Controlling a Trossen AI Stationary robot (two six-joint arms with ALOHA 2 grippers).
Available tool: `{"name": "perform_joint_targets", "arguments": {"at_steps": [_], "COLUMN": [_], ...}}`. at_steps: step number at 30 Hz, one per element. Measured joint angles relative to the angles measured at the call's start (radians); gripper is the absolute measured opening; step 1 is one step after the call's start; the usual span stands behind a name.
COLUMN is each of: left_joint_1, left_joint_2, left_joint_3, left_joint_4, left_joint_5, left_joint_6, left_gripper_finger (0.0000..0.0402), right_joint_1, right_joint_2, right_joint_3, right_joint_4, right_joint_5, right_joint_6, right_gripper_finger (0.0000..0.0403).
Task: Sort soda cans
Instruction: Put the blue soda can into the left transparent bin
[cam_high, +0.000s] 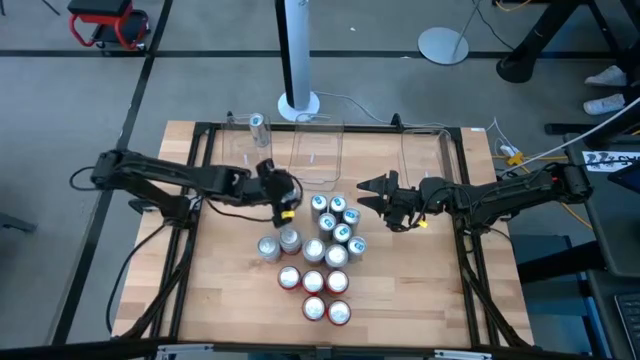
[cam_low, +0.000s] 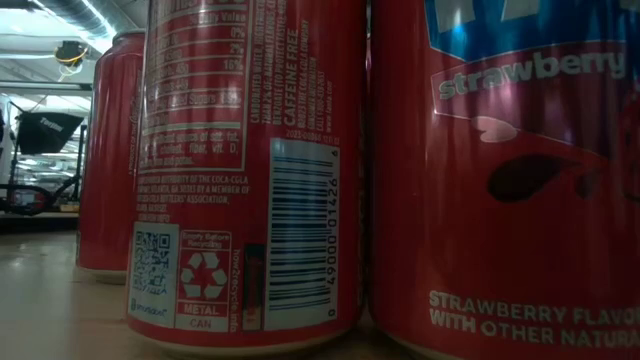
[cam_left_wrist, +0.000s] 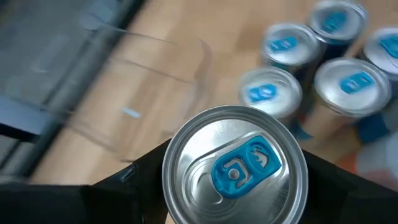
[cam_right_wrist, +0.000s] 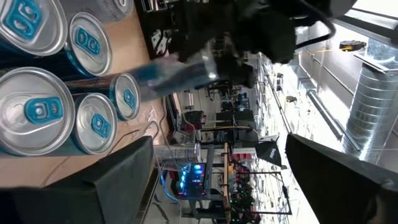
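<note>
Left claw (cam_high: 277, 192), just left of frame centre in the high view, pinches a blue-tabbed soda can (cam_left_wrist: 235, 165) above the surface (cam_high: 420, 290). Right claw (cam_high: 372, 190) waits spread, right of the can cluster (cam_high: 325, 250) at centre.

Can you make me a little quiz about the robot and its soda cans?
1. True or false: the right gripper is shut.
2. The left gripper holds a can. What colour is its tab? A red, B blue, C gold.
3. Fill in: the red can closest to the low camera says its flavour is ____.

Key: 1 false, it is open with nothing in it; 2 B; 3 strawberry.
</note>
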Motion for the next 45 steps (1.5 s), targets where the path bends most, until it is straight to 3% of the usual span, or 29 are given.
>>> {"name": "perform_joint_targets", "arguments": {"at_steps": [4, 13, 16, 27, 35, 40, 45], "left_joint_1": [0.021, 0.145, 0.209, 0.504, 0.699, 0.779, 0.841], "left_joint_2": [-0.079, -0.214, -0.226, -0.216, -0.216, -0.216, -0.216], "left_joint_3": [0.0, 0.001, 0.001, -0.021, -0.084, -0.138, -0.201], "left_joint_4": [0.0, -0.001, -0.027, -0.157, -0.09, -0.035, 0.084], "left_joint_5": [-0.093, -0.171, -0.219, -0.222, -0.091, -0.073, 0.013], "left_joint_6": [0.028, 0.08, 0.084, 0.025, 0.001, 0.001, 0.02], "left_gripper_finger": [0.0238, 0.0238, 0.0239, 0.0239, 0.0239, 0.0239, 0.0239], "right_joint_1": [0.0, 0.0, 0.0, 0.0, 0.0, 0.0, 0.0], "right_joint_2": [0.0, 0.0, 0.0, 0.0, 0.0, 0.0, 0.0], "right_joint_3": [0.0, 0.0, 0.0, 0.0, 0.0, 0.0, 0.0], "right_joint_4": [0.0, -0.001, 0.0, -0.001, -0.001, -0.001, -0.001], "right_joint_5": [0.0, 0.0, 0.0, 0.0, 0.0, 0.0, 0.0], "right_joint_6": [0.0, 0.0, 0.0, -0.001, -0.006, -0.01, -0.011], "right_gripper_finger": [0.0366, 0.0366, 0.0366, 0.0366, 0.0366, 0.0366, 0.0366]}}
